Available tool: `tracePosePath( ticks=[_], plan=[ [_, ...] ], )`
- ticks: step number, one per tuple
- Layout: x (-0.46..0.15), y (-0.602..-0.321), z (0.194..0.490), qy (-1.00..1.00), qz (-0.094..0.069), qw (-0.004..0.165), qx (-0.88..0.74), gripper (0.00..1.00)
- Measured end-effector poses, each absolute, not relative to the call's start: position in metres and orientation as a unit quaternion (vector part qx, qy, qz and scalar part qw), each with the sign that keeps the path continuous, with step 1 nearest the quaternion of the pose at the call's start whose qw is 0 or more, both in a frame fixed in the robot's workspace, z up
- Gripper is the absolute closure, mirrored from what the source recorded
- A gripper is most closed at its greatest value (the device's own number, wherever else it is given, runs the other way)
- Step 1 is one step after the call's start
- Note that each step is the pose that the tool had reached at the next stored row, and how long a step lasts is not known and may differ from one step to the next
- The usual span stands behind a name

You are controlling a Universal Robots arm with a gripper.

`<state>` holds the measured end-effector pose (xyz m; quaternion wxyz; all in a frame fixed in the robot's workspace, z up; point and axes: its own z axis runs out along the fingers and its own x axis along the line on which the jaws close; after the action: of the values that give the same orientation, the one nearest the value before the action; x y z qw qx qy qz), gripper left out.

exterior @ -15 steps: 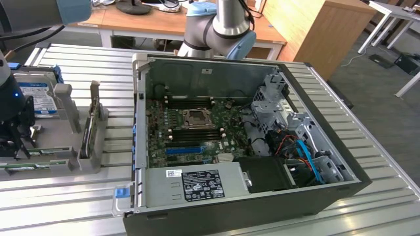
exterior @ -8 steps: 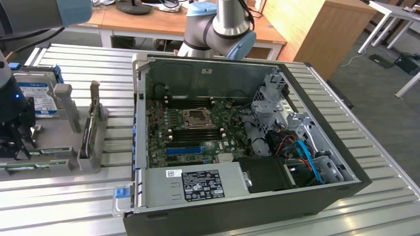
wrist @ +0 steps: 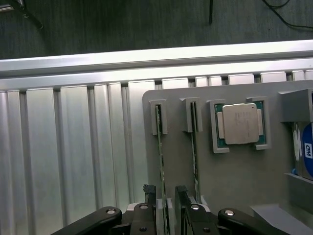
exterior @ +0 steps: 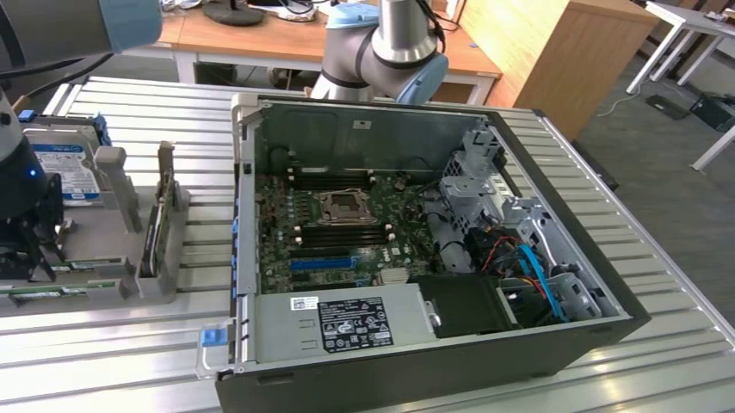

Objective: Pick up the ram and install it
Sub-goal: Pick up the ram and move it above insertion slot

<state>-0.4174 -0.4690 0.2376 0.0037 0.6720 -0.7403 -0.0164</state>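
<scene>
Here's your gripper [wrist: 165, 196], jaws only partly open and nothing in hand. Look at the wrist view: the two black fingers [wrist: 148, 192] stand one on each side of the ram [wrist: 159, 147], with the thin green board running edge-on straight into the gap between them. The finger on the table side sits just beside the board, but you can't tell whether it's touching.

The ram stands upright on its long edge, its far end tucked into a small slotted bracket on the grey holder plate [wrist: 244, 181]. A second stick [wrist: 194, 147] stands parallel, just beside it in its own bracket and outside the jaws. Past that one, a square processor chip [wrist: 239, 124] lies flat in a corner-framed pocket. At the plate's far edge you catch the blue-and-white label of the hard drive [wrist: 306, 152].

The plate rests on the slatted metal table [wrist: 73, 147].

Over to the exterior view: the arm [exterior: 385, 52] rises behind the open computer case [exterior: 597, 301]. The wrist end hangs low over the holder at the exterior view's left. The case lies on its side with the motherboard [exterior: 333, 224] exposed, well apart from the ram in its bracket.
</scene>
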Motion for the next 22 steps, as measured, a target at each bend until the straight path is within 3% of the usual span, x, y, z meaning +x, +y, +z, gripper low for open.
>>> tracePosePath(
  ticks=[22],
  plan=[
    [-0.4173,-0.469,0.2311,-0.738,-0.016,0.004,0.675,0.7]
  ],
)
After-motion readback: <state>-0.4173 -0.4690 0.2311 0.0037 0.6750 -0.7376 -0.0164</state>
